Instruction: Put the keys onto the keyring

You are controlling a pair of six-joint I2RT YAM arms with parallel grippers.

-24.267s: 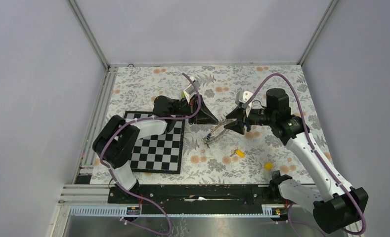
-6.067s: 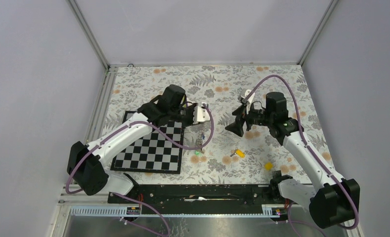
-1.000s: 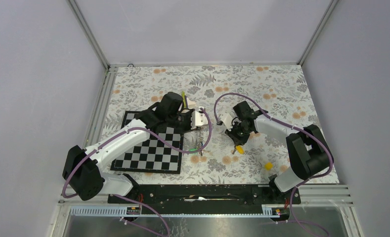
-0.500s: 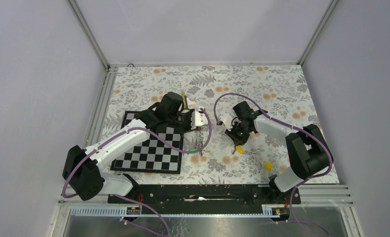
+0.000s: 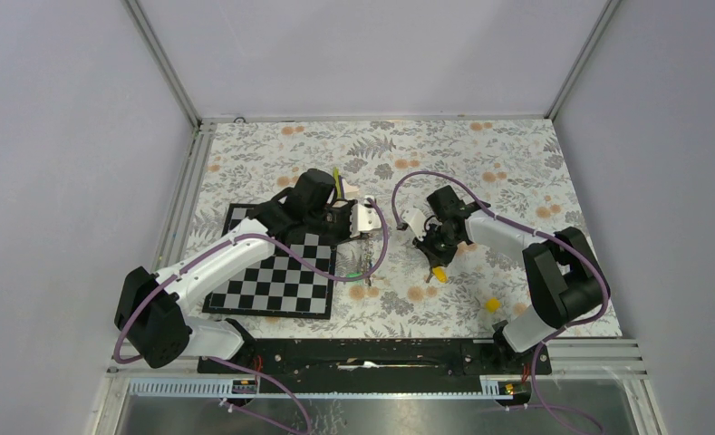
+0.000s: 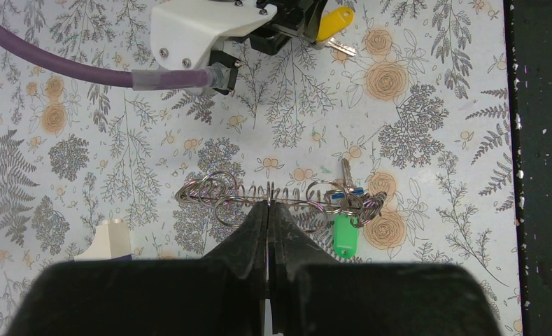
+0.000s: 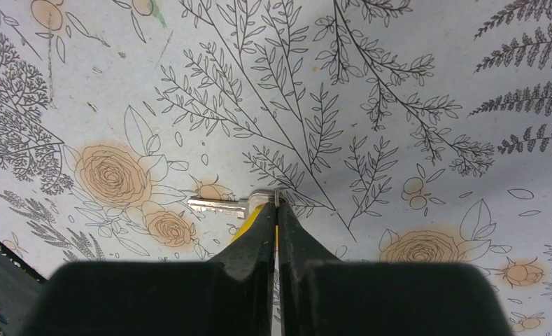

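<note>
The keyring (image 6: 294,194), a thin jagged metal loop, hangs above the flowered cloth, and my left gripper (image 6: 269,205) is shut on the middle of its near side. A green key (image 6: 344,234) and a blue key (image 6: 354,190) hang together at the keyring's right end. From above, the keyring (image 5: 366,257) shows just below the left gripper (image 5: 365,241). My right gripper (image 7: 276,205) is shut on a yellow key (image 7: 248,222), whose metal blade (image 7: 215,204) points left on the cloth. The top view shows this yellow key (image 5: 438,273) under the right gripper (image 5: 434,259).
A chessboard (image 5: 281,272) lies left of the keyring. A white toy brick (image 6: 109,241) stands near the left fingers. A small yellow block (image 5: 492,304) rests on the cloth at the front right. The black front rail (image 5: 362,353) borders the near edge.
The right gripper's jaws have drawn together on the yellow key. Both arms and the keyring have moved.
</note>
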